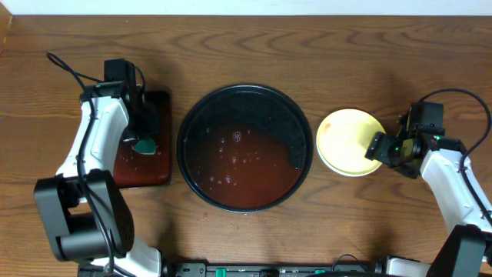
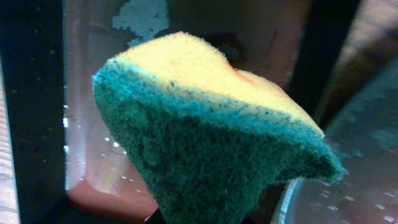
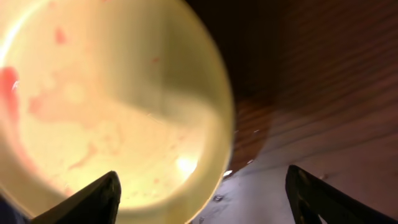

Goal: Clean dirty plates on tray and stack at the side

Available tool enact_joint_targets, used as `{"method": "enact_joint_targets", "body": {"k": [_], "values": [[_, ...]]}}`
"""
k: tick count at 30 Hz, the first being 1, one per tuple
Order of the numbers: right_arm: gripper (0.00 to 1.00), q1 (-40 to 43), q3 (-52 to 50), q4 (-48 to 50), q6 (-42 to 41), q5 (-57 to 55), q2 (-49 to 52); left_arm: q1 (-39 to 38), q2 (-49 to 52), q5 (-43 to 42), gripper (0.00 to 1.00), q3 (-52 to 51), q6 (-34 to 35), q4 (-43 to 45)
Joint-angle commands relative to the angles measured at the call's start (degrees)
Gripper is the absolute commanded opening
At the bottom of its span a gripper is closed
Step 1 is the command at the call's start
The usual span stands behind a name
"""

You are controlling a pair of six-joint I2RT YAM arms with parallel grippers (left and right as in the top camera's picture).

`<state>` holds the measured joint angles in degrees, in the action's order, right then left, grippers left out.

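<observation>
Plate (image 1: 347, 141) of pale yellow, pink-smeared, lies on the worktop (image 1: 307, 46) right of the black tray (image 1: 254, 104); right end effector (image 1: 382, 146) gapes wide at its rim, left end effector (image 1: 144, 131) seemingly pinches a sponge (image 2: 205, 143)

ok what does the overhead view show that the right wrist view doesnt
Only overhead: the round black tray holding reddish water, and the left gripper holding a green sponge above the small rectangular tray. Only right wrist: faint red smears on the yellow plate. Both: that plate on the wood table, with the open right gripper at its edge.
</observation>
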<state>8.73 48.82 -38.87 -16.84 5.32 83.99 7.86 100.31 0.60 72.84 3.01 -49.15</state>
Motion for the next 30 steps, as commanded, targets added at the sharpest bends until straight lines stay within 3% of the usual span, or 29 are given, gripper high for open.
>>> {"method": "enact_joint_targets", "body": {"k": [1, 3, 4, 5, 6, 7, 11, 23, 25, 30], "values": [[0.84, 0.15, 3.80, -2.62, 0.87, 5.73, 0.00, 1.42, 1.55, 3.04, 0.08, -0.46, -1.90, 0.94], [0.85, -0.09, 5.86, -4.90, 1.18, 5.70, 0.00, 1.51, 2.16, 3.02, 0.17, -0.46, -1.90, 1.75], [0.85, -0.22, 6.80, -5.92, 1.60, 5.70, -0.09, 1.51, 2.36, 3.04, 0.31, -0.46, -1.90, 1.99], [0.86, -0.52, 8.94, -8.26, 2.21, 5.68, -0.15, 1.51, 2.45, 2.89, 0.55, -0.46, -1.86, 2.19], [0.86, -0.61, 9.88, -9.22, 2.38, 5.66, -0.15, 1.51, 2.45, 2.89, 0.67, -0.46, -1.81, 2.34], [0.86, -0.74, 11.08, -10.45, 2.38, 5.66, -0.20, 1.51, 2.45, 2.89, 0.72, -0.46, -1.55, 2.40], [0.86, -0.92, 15.34, -14.62, 2.82, 5.66, -0.98, 0.98, 0.76, 2.05, 0.73, 0.81, 3.54, -0.02], [0.88, -0.90, 19.17, -19.26, 3.72, 5.57, -14.71, -5.60, -15.13, 0.94, 0.74, 1.33, 3.50, 0.57], [0.99, -0.90, 19.17, -20.20, 3.69, 5.20, -17.68, -5.57, -15.69, 0.94, 0.74, 1.33, 3.50, 0.57], [0.99, -0.90, 19.17, -21.24, 3.72, 3.65, -24.79, -5.57, -15.65, 0.94, 0.75, 1.33, 3.50, 0.57]]}}
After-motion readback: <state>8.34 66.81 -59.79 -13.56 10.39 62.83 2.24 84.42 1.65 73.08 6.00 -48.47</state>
